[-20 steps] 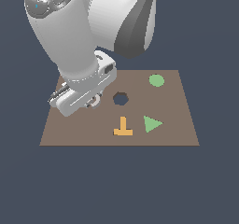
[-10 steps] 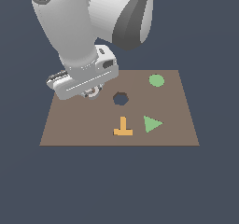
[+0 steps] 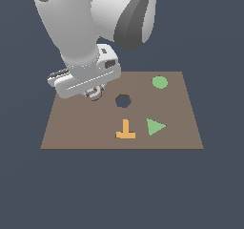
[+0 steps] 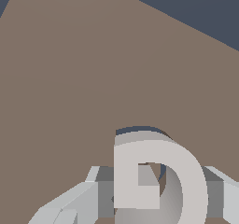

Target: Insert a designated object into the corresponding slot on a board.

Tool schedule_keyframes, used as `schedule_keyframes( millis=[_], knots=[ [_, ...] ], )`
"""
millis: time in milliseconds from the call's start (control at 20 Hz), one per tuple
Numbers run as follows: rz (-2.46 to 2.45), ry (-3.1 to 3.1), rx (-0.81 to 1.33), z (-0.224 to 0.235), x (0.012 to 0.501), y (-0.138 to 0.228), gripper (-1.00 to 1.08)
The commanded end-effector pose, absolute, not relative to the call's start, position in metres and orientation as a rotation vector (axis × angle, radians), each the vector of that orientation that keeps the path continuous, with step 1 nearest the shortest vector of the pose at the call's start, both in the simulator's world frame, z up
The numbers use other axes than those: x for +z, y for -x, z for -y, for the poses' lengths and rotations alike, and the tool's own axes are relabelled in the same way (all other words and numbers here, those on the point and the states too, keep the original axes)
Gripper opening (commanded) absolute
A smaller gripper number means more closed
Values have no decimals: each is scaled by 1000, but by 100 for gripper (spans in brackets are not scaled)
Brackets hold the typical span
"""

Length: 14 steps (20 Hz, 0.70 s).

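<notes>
The arm hangs over the board (image 3: 71, 128), its gripper (image 3: 95, 92) low above the far part of the board toward the exterior view's left. Peeking out beneath the gripper body is the grey spiral piece (image 3: 96, 93). The wrist view gives the better look: the spiral piece (image 4: 156, 181) sits right in front of the lens, pale and G-shaped, with a grey finger (image 4: 70, 204) pressed in on each side of it, so the jaws are closed on the piece. A thin dark arc shows just behind the piece's upper curve there; whether that is shadow or the slot's edge, I cannot tell, and the slot itself is not clearly visible in either view.

Elsewhere on the board, a dark hexagonal hole (image 3: 123, 100) lies near the middle, just beside the gripper. A green circle (image 3: 159, 82) sits toward the far corner on the exterior view's right. Nearer the front edge, an orange T (image 3: 126, 130) and a green triangle (image 3: 155, 126) lie side by side, close but apart.
</notes>
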<state>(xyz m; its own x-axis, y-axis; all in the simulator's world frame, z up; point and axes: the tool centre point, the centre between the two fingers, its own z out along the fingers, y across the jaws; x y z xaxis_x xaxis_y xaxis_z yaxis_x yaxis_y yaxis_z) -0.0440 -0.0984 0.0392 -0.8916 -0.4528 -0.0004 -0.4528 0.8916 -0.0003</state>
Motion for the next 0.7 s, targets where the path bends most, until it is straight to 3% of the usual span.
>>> schedule_keyframes(
  millis=[0,150,200,650],
  knots=[
    [-3066,685,-1,99,35,45,-100],
    [-3066,680,-1,99,30,45,-100],
    [-3066,680,-1,99,30,45,100],
    [-3066,680,-1,99,30,45,100]
  ],
)
